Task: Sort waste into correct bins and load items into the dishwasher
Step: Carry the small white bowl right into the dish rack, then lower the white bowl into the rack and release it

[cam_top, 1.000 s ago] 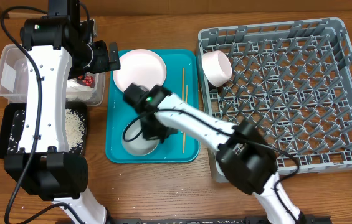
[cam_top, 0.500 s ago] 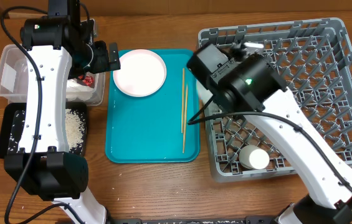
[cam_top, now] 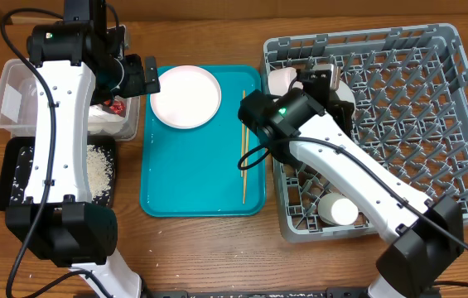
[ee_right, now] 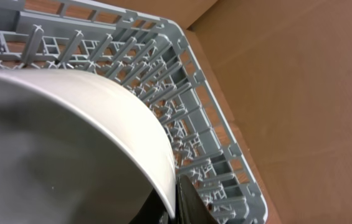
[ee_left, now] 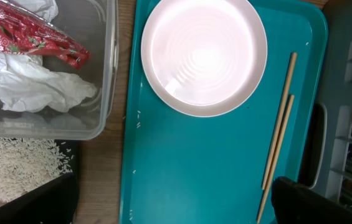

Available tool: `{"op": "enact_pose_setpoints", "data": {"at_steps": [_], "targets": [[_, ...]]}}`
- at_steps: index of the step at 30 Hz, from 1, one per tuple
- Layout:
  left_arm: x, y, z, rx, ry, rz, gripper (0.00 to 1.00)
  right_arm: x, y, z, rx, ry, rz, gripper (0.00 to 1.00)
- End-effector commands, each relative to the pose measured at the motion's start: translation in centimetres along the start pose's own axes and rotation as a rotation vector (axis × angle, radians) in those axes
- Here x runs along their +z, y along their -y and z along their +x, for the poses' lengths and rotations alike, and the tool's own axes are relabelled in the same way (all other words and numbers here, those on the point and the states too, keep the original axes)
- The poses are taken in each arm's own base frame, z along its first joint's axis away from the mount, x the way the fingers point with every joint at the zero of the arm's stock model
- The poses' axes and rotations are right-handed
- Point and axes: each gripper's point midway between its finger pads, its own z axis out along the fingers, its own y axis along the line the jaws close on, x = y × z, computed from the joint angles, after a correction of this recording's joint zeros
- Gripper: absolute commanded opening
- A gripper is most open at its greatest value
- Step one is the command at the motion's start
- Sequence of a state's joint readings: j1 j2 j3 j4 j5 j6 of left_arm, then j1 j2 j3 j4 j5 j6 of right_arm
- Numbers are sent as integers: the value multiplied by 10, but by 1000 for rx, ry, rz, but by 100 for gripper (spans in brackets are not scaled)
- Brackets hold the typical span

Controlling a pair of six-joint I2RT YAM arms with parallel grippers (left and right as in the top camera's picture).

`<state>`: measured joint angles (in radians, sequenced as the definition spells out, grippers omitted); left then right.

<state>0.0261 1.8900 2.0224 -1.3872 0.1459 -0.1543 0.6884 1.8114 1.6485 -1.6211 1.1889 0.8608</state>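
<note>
The bowl (ee_right: 70,143) has just left the teal tray (cam_top: 200,178). A second ago the right tool (ee_right: 177,200) was down on it there. Now that tool, clamped on the bowl's rim, holds it tilted above the dish rack (cam_top: 432,165), at the corner nearest the tray. To my eye the carry is done and only the setting-down remains. Right beside the tool a white vessel (cam_top: 279,80) already lies in that corner, and upright pegs (cam_top: 399,108) crowd the floor beneath, so the bowl needs a free slot on the tool's far side. A small cup (cam_top: 337,211) sits in the rack well behind the tool, under its arm. Back on the tray, away from the right tool, a plate (cam_top: 185,96) and two chopsticks (cam_top: 244,149) wait. The left tool (cam_top: 141,76) hovers wide open and empty, just beside the plate. On its other side, the napkin (ee_left: 32,93) and red wrapper (ee_left: 32,37) lie in the clear tub (cam_top: 10,108). The rice (cam_top: 99,170) is in the black tray (cam_top: 10,178).
</note>
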Motion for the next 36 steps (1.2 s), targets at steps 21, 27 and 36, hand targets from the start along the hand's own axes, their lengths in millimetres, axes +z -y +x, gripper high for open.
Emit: {"op": "enact_pose_setpoints", "data": {"at_steps": [21, 27, 36], "targets": [[-5, 5, -4, 15, 21, 7, 100, 26, -36, 32, -143, 29, 50, 4], [-5, 5, -4, 15, 21, 7, 100, 29, -47, 45, -132, -8, 16, 4], [-5, 5, -4, 15, 21, 7, 100, 27, -54, 59, -148, -85, -39, 4]]}}
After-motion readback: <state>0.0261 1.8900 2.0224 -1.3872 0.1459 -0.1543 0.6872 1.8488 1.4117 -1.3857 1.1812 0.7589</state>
